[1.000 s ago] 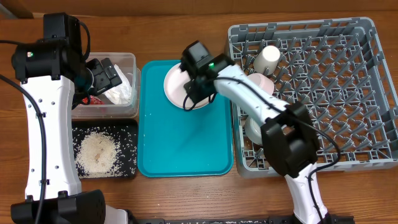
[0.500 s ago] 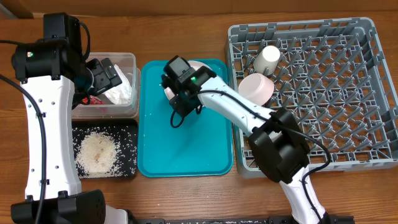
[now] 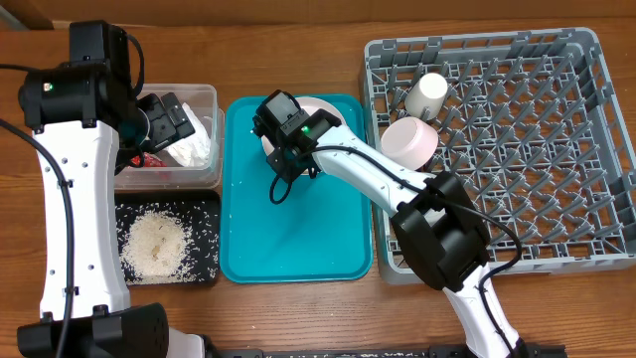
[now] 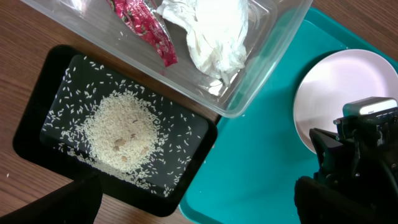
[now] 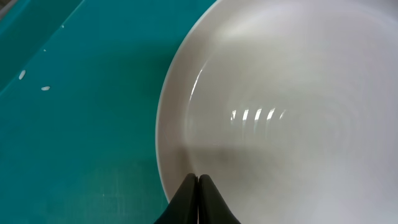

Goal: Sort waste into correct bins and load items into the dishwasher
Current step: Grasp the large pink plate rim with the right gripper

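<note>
The pale pink plate [image 3: 318, 103] lies on the teal tray [image 3: 298, 229], mostly hidden under my right arm; it also shows in the right wrist view [image 5: 280, 112] and the left wrist view [image 4: 342, 87]. My right gripper [image 3: 278, 189] is shut with its tips [image 5: 199, 182] pressed together at the plate's near rim, nothing between them. My left gripper [image 4: 199, 205] is open and empty above the clear tub [image 3: 204, 94], which holds the red wrapper [image 4: 146, 31] and the white napkin [image 4: 214, 31]. The rice [image 3: 157, 244] lies in the black tray [image 3: 214, 239]. The chopsticks are out of view.
The grey dish rack [image 3: 477, 45] on the right holds a pink bowl [image 3: 409, 141] and a cream cup [image 3: 427, 94]. A few loose rice grains [image 5: 34, 81] lie on the teal tray. My right arm lies across the rack's left edge.
My right gripper has moved left across the teal tray, from over the plate's middle to its left rim. The plate and the left arm have not moved.
</note>
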`<state>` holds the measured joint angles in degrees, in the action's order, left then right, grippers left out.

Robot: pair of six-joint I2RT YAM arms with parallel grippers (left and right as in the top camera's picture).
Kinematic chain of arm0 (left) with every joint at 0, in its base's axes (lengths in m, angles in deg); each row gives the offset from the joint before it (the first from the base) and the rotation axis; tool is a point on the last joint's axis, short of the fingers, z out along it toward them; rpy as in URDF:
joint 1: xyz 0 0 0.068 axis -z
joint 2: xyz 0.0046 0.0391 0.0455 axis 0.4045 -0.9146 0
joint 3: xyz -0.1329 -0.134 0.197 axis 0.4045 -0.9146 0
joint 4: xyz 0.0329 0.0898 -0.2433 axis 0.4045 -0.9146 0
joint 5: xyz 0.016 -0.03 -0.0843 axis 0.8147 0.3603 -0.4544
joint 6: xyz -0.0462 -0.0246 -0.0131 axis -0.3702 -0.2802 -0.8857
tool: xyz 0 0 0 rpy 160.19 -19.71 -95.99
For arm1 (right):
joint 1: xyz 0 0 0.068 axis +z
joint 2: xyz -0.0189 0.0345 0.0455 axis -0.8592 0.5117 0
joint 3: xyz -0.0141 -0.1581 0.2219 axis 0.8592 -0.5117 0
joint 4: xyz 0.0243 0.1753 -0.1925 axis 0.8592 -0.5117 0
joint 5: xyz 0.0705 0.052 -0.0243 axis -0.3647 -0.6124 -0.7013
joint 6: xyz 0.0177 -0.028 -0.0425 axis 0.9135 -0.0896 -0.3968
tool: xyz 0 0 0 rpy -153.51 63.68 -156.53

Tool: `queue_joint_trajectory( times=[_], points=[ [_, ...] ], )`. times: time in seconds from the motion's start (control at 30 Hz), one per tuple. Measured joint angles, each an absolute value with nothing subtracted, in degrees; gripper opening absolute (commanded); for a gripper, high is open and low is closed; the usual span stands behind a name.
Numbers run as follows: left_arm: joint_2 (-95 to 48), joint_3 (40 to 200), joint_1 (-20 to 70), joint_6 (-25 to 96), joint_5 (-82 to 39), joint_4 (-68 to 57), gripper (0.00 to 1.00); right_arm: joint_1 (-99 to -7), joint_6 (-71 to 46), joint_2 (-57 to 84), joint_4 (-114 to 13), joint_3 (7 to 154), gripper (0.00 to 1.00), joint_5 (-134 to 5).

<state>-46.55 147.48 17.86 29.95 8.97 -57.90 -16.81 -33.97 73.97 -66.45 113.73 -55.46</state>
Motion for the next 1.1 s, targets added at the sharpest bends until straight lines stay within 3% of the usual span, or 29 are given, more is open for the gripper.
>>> queue_joint_trajectory(
  times=[0.53,0.87,1.1],
  points=[
    [-46.6,147.5,17.9,29.9,9.0,-57.9,1.0,-16.8,-27.9,77.4,-63.7,113.7,0.04,-55.9],
    [-46.6,147.5,17.9,29.9,9.0,-57.9,1.0,-16.5,-26.0,77.4,-68.6,113.7,0.04,-77.5],
    [-46.6,147.5,17.9,29.9,9.0,-57.9,1.0,-16.2,-25.9,77.4,-73.4,115.9,0.05,-77.8]
  ],
)
